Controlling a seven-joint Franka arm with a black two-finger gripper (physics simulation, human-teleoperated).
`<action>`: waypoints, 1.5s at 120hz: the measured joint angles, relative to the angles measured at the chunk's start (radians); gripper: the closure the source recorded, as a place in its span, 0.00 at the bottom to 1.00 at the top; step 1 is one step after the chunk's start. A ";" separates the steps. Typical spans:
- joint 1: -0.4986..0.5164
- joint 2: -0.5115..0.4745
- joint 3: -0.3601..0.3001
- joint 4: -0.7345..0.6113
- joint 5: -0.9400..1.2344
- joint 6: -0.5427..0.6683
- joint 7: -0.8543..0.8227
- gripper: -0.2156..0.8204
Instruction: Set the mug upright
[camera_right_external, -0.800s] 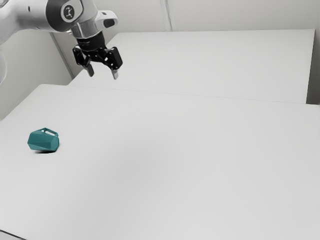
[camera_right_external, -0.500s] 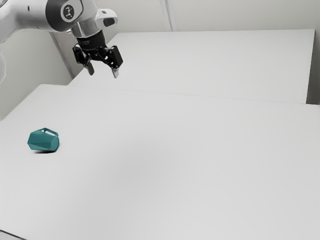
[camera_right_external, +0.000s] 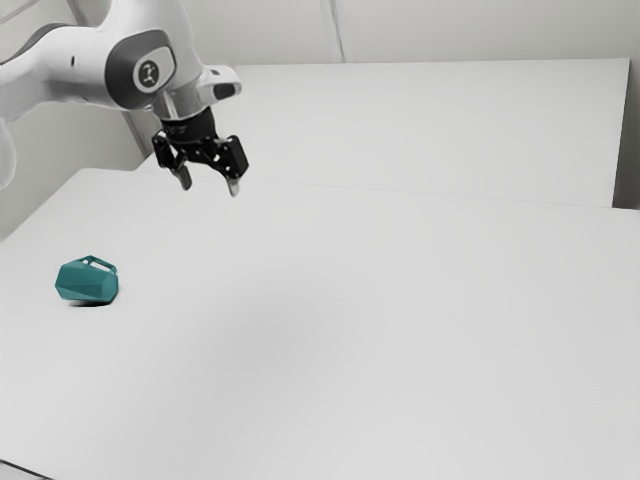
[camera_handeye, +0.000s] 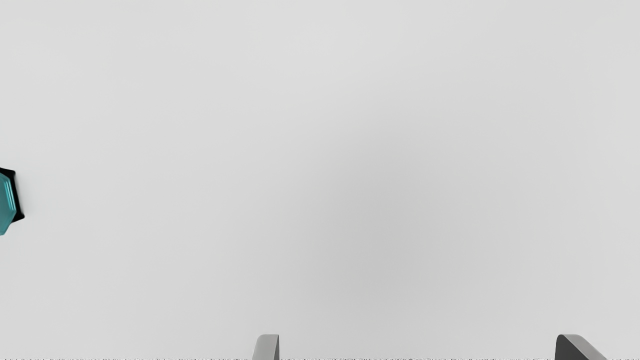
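The faceted teal mug (camera_right_external: 88, 281) lies on its side on the white tabletop (camera_right_external: 370, 330), its angular handle (camera_right_external: 99, 264) uppermost, at about one o'clock on the body in the exterior view. Which end is the mouth, I cannot tell. The black two-finger gripper (camera_right_external: 210, 188) hangs above the table with its jaws wide apart and nothing between them; from it, the mug sits toward eight o'clock in that same view, well apart. In the wrist view too, the mug is outside the gap between the fingers. The step in hand, as I judge it, is getting to the toppled mug. The next move calls for travel toward that eight o'clock spot, then a descent with the jaws lined up across the body or handle, ready to grip and tip it upright.
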 joint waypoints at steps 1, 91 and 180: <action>0.001 0.000 0.000 -0.005 -0.003 0.003 0.000 0.21; 0.509 0.038 0.000 -0.169 -0.262 0.222 0.625 0.21; 0.794 0.375 0.006 0.094 -0.448 0.175 1.188 0.21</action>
